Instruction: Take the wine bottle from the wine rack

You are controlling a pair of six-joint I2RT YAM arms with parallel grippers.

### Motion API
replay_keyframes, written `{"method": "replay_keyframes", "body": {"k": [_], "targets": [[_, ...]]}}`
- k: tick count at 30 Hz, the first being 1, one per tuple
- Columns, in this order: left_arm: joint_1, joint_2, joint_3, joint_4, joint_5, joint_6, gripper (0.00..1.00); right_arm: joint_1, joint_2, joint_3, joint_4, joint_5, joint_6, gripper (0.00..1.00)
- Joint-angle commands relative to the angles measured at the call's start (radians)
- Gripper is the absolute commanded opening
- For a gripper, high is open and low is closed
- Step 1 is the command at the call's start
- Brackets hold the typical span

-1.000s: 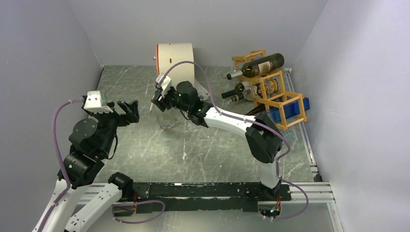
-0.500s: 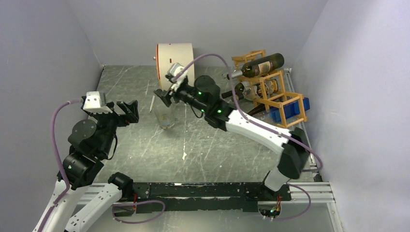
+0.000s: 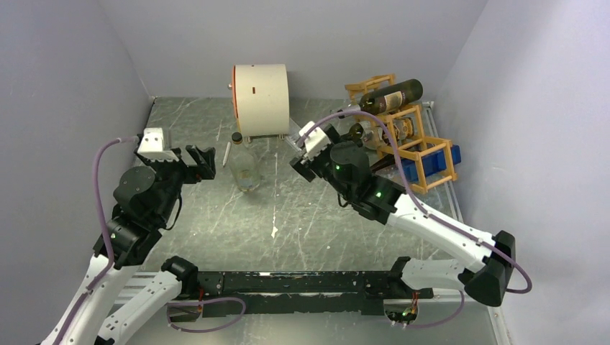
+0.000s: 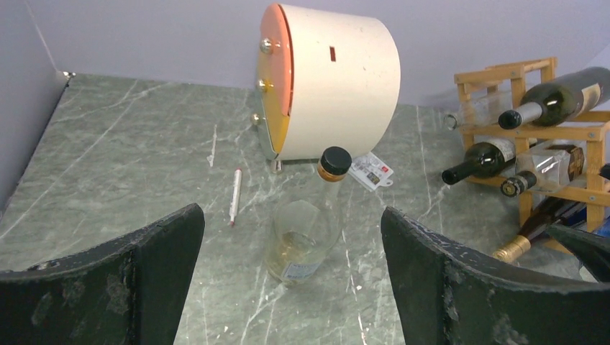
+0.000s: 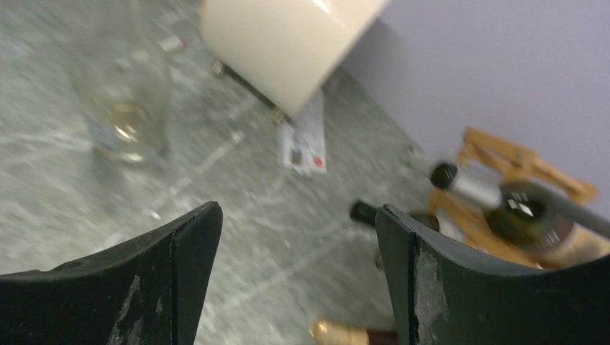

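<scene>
Glass, clear & capped: wine bottle [image 3: 247,167] is standing upright mid-table [image 3: 324,215], just in front of white drum [image 3: 260,97], well apart from wine rack [image 4: 503,70] at R. It's looking rigid, slick, breakable & bottom-heavy; grip prob. best taken round body, not thin neck. Pale dregs seem to be sitting inside. Rack is holding several bottles lying flat, dark bottle [image 3: 392,95] topmost. Left gripper [image 4: 291,214] & right gripper [image 5: 296,215] are hanging wide, empty.

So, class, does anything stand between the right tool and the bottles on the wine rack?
Nothing visible does. The open right tool faces bare table up to the wine rack. A white card lies flat beside the white drum, and the clear bottle stands off to the left of that line.
</scene>
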Motion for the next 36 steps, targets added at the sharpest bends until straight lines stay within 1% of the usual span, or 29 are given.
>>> {"method": "replay_keyframes", "body": {"k": [1, 8, 13, 15, 18, 22, 25, 28, 31, 34, 36], "targets": [[0.007, 0.037, 0.043, 0.014, 0.049, -0.011, 0.96, -0.024, -0.078, -0.043, -0.196, 0.191, -0.031, 0.83], [0.007, 0.034, 0.034, 0.023, 0.065, -0.02, 0.96, -0.038, -0.152, -0.066, -0.491, 0.236, -0.129, 0.83], [0.007, 0.047, 0.031, 0.043, 0.09, -0.021, 0.96, -0.037, -0.173, -0.071, -0.695, 0.291, -0.152, 0.83], [0.007, 0.054, 0.029, 0.047, 0.1, -0.023, 0.96, -0.037, -0.186, -0.112, -0.756, 0.311, -0.173, 0.83], [0.007, 0.053, 0.022, 0.049, 0.11, -0.028, 0.96, -0.038, -0.213, -0.163, -0.797, 0.366, -0.222, 0.87], [0.007, 0.038, 0.007, 0.055, 0.117, -0.034, 0.96, -0.046, -0.228, -0.203, -0.785, 0.383, -0.288, 0.92], [0.007, 0.031, 0.004, 0.054, 0.121, -0.039, 0.96, -0.082, -0.212, -0.241, -0.735, 0.411, -0.362, 0.99], [0.007, 0.029, 0.006, 0.052, 0.13, -0.04, 0.96, -0.181, -0.167, -0.253, -0.686, 0.401, -0.461, 1.0], [0.007, 0.023, 0.009, 0.044, 0.13, -0.039, 0.96, -0.279, -0.13, -0.264, -0.602, 0.416, -0.567, 1.0], [0.007, 0.014, 0.005, 0.045, 0.125, -0.036, 0.96, -0.322, -0.117, -0.286, -0.498, 0.418, -0.669, 1.0], [0.007, 0.007, 0.0, 0.046, 0.126, -0.034, 0.96, -0.33, -0.104, -0.293, -0.47, 0.399, -0.711, 1.0]]}}
